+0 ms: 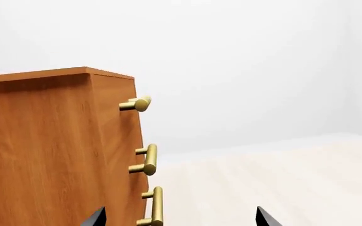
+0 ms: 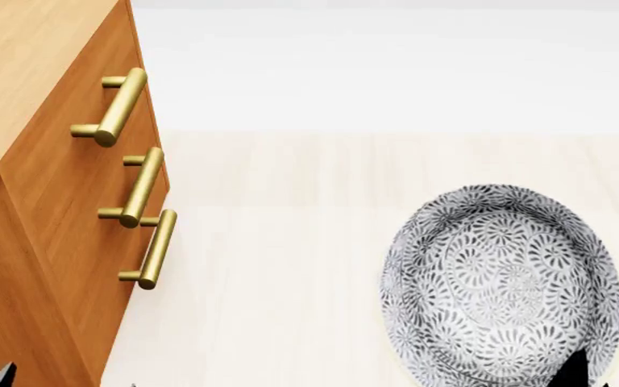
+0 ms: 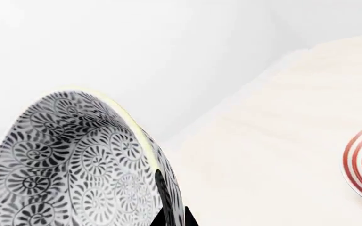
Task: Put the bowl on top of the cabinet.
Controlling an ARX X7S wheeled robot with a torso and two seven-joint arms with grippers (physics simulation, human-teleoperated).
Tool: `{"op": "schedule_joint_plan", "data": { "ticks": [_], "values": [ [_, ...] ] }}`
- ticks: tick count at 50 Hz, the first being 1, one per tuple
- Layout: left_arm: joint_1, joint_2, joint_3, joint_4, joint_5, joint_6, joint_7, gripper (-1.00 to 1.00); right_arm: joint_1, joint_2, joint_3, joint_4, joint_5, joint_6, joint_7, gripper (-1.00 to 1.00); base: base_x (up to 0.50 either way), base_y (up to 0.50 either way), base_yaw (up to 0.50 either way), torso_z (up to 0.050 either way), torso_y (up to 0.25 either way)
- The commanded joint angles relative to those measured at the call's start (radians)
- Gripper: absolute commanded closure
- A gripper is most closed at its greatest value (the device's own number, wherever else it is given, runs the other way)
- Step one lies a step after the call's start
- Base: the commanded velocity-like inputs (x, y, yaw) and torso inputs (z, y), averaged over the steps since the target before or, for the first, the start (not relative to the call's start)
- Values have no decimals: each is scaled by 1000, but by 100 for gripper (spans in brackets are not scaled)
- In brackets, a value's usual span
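Carrying step: right pincer point(image 3: 171, 217) is apparently gripping the bowl point(image 2: 501, 284) by its rim, right of the cabinet point(image 2: 30, 81). Left pincer point(image 1: 177, 219) is hanging open. Next: lifting leftward onto cabinet top.

Simulated room: cabinet point(image 2: 41, 161), red-rimmed white dish, pale tabletop point(image 2: 288, 266).

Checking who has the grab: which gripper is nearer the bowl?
Right. The right gripper has its fingers on the bowl rim; the left gripper sits beside the cabinet, away from it.
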Motion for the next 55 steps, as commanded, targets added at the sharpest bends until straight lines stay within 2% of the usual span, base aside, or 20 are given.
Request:
{"op": "schedule_joint_plan", "data": {
  "ticks": [1, 13, 22, 26, 27, 29, 34, 35, 37, 38, 40, 41, 43, 45, 49, 51, 55],
  "values": [
    [-35, -11, 18, 118, 20, -146, -4, -100, 45, 8, -36, -59, -110, 34, 38, 100, 0, 0, 0, 0, 0],
    [-167, 18, 79, 231, -8, -376, 55, -100, 43, 32, -52, -99, -135, 5, -23, 100, 0, 0, 0, 0, 0],
    [-259, 33, 44, 299, -129, -511, 109, -100, 69, 37, -42, -89, -132, -3, -34, 100, 0, 0, 0, 0, 1],
    [-297, 35, 49, 336, -134, -567, 105, -100, 87, 37, -46, -84, -136, 6, -29, 100, 0, 0, 0, 0, 0],
    [-304, 43, 22, 341, -182, -569, 124, -100, 88, 37, -44, -91, -147, -2, -31, 100, 0, 0, 0, 0, 0],
    [-319, 50, 7, 363, -164, -593, 88, -100, 93, 47, -35, -112, -141, 1, -24, 100, 0, 0, 0, 0, 0],
    [-365, 59, -8, 395, -196, -641, 91, -100, 103, 50, -47, -135, -167, 7, -20, 100, 0, 0, 0, 0, 0],
    [-389, 73, -27, 415, -246, -698, 96, -100, 109, 48, -56, -139, -182, 8, -22, 100, 0, 0, 0, 0, 0],
    [-414, 77, -15, 432, -241, -731, 83, -100, 122, 45, -64, -136, -193, 14, -23, 100, 0, 0, 0, 0, 0],
    [-433, 97, -53, 435, -317, -752, 112, -100, 145, 46, -75, -130, -197, 29, -24, 100, 0, 0, 0, 0, 0],
    [-457, 95, -48, 432, -326, -754, 126, -100, 152, 46, -85, -139, -216, 32, -25, 100, 0, 0, 0, 0, 0],
    [-467, 124, -106, 435, -389, -809, 104, -100, 156, 48, -90, -147, -226, 36, -23, 100, 0, 0, 0, 0, 0],
    [-494, 129, -152, 441, -454, -841, 117, -100, 152, 53, -95, -160, -229, 36, -29, 100, 0, 0, 0, 0, 5],
    [-514, 122, -144, 440, -453, -870, 106, -100, 145, 57, -95, -172, -234, 27, -35, 100, 0, 0, 0, 0, 0],
    [-533, 112, -146, 452, -481, -889, 117, -100, 151, 61, -100, -187, -244, 30, -35, 100, 0, 0, 0, 0, 0],
    [-523, 98, -130, 458, -474, -828, 153, -100, 152, 64, -115, -200, -270, 27, -47, 100, 0, 0, 0, 0, 0],
    [-558, 107, -123, 455, -503, -876, 142, -100, 148, 63, -133, -220, -307, 26, -50, 100, 0, 0, 0, 0, 0]
  ]
}}
